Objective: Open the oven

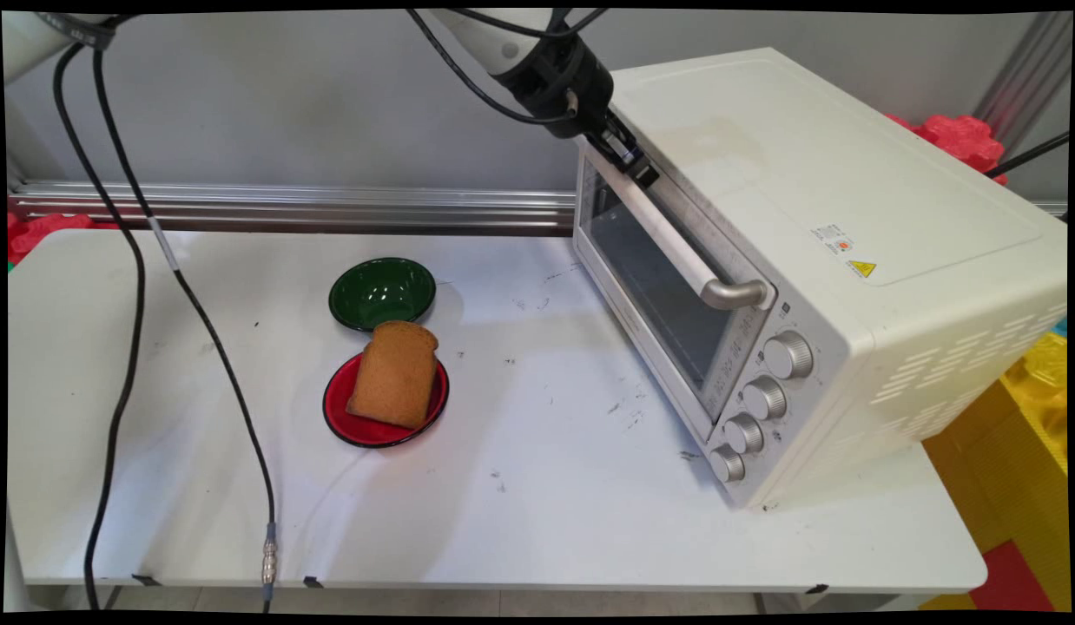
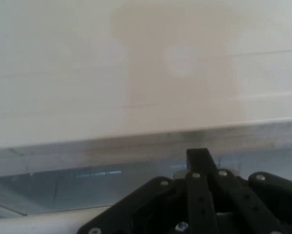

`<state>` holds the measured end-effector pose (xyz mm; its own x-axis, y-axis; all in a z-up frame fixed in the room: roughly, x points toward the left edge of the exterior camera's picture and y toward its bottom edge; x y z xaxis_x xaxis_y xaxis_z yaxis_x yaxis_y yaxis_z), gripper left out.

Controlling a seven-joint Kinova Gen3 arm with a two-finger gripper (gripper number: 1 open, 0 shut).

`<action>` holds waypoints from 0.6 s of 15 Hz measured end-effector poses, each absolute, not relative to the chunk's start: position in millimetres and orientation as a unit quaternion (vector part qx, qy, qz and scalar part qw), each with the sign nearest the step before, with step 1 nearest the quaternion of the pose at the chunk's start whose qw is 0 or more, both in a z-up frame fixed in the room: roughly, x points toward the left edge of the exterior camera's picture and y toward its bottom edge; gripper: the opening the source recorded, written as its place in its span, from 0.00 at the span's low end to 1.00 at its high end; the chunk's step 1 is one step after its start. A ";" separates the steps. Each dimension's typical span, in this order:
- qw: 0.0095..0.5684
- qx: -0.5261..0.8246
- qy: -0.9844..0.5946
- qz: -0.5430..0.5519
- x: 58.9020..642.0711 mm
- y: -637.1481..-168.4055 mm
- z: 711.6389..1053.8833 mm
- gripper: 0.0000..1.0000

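Observation:
A white toaster oven (image 1: 807,200) stands on the right of the table, its glass door (image 1: 650,278) shut. My gripper (image 1: 637,167) reaches down from the top of the picture to the far end of the door's white handle (image 1: 676,243), at the door's top edge. In the hand view the gripper (image 2: 198,155) shows its fingers drawn together, their tips against the oven's front edge (image 2: 136,141), with the handle (image 2: 38,225) running off to the lower left. I cannot see anything held between the fingers.
A slice of brown bread (image 1: 394,373) lies on a red plate (image 1: 342,425) mid-table, with an empty green bowl (image 1: 381,292) just behind it. Several knobs (image 1: 789,354) line the oven's front right. Black cables (image 1: 129,347) hang over the table's left side.

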<state>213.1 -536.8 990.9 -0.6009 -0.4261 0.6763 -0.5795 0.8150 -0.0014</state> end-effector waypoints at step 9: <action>0.333 0.278 -0.895 0.103 218.2 -528.3 978.3 0.00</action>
<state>218.2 -528.3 978.3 -0.6239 -0.4285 0.6536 -0.5652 0.8250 0.0014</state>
